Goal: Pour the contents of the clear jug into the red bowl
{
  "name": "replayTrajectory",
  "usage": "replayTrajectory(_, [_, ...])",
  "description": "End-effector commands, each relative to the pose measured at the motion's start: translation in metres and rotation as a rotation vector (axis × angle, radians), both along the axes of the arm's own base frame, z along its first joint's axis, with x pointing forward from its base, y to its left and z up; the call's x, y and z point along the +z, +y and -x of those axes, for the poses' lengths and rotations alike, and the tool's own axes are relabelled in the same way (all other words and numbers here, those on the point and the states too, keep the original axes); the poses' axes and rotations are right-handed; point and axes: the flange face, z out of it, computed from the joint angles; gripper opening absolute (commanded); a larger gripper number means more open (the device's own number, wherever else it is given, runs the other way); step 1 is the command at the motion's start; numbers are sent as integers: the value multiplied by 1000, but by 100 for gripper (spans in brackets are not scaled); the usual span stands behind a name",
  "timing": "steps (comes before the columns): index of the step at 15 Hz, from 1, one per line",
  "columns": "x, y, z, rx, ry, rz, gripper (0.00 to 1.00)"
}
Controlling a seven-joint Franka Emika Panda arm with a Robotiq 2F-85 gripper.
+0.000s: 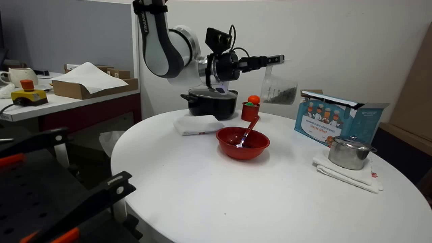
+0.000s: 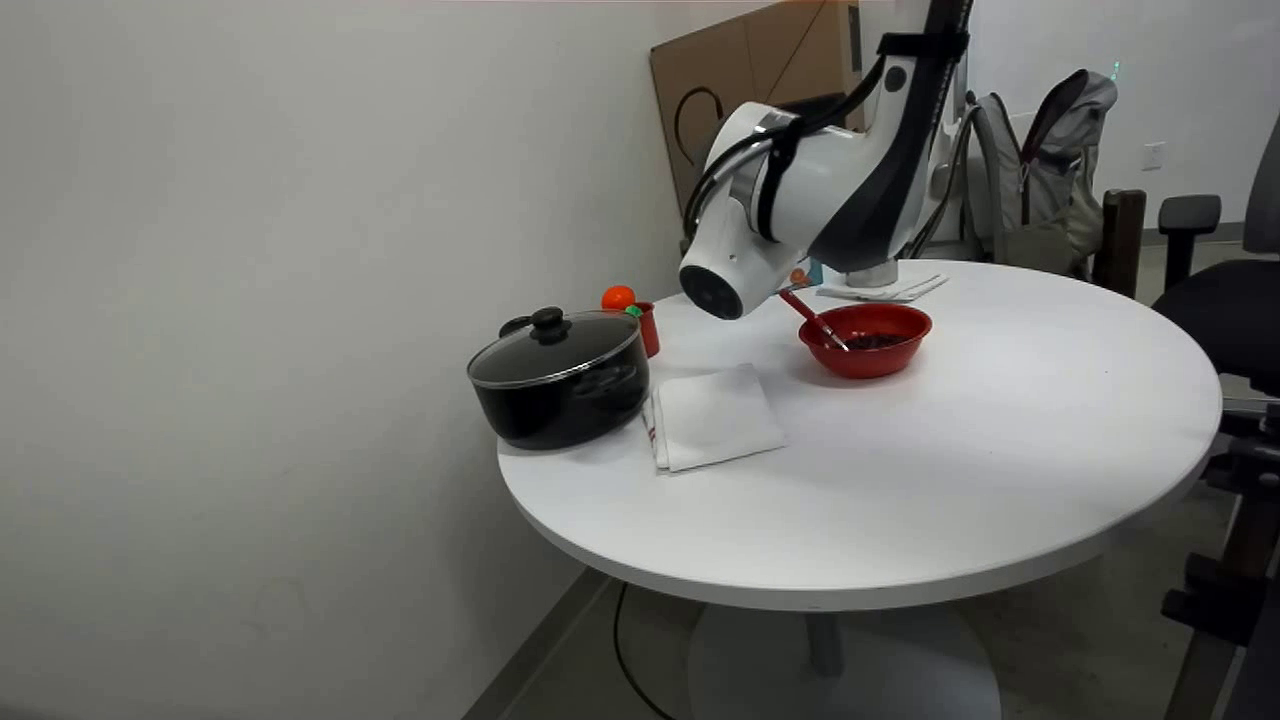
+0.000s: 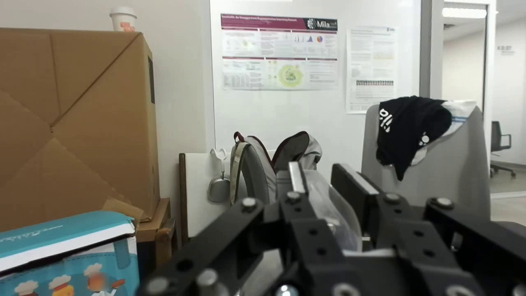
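The clear jug (image 1: 278,87) is up in the air, with dark contents (image 1: 285,97) low inside, heaped higher towards its right side. My gripper (image 1: 275,60) is shut on the upper part of the jug, which hangs below the fingertips. Between the fingers in the wrist view I see the jug's clear plastic (image 3: 335,209). On the table, lower and to the left of the jug in that exterior view, sits the red bowl (image 1: 241,154). Some dark stuff (image 2: 874,340) lies in the bowl, and a red-handled spoon (image 1: 250,128) leans in it. The arm hides the jug in an exterior view (image 2: 790,200).
A black lidded pot (image 1: 212,104) and a red cup (image 1: 249,112) with a red ball stand by the wall. A white folded cloth (image 1: 198,124) lies near the bowl. To the right are a blue box (image 1: 324,118) and a metal pot (image 1: 349,154) on another cloth.
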Motion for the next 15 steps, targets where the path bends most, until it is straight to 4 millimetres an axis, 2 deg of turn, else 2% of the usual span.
replayTrajectory(1, [6,1,20,57,6,80,12])
replayTrajectory(7, [4,-4,44,107,17,152,12])
replayTrajectory(15, [5,-21,64,235,-8,290,12])
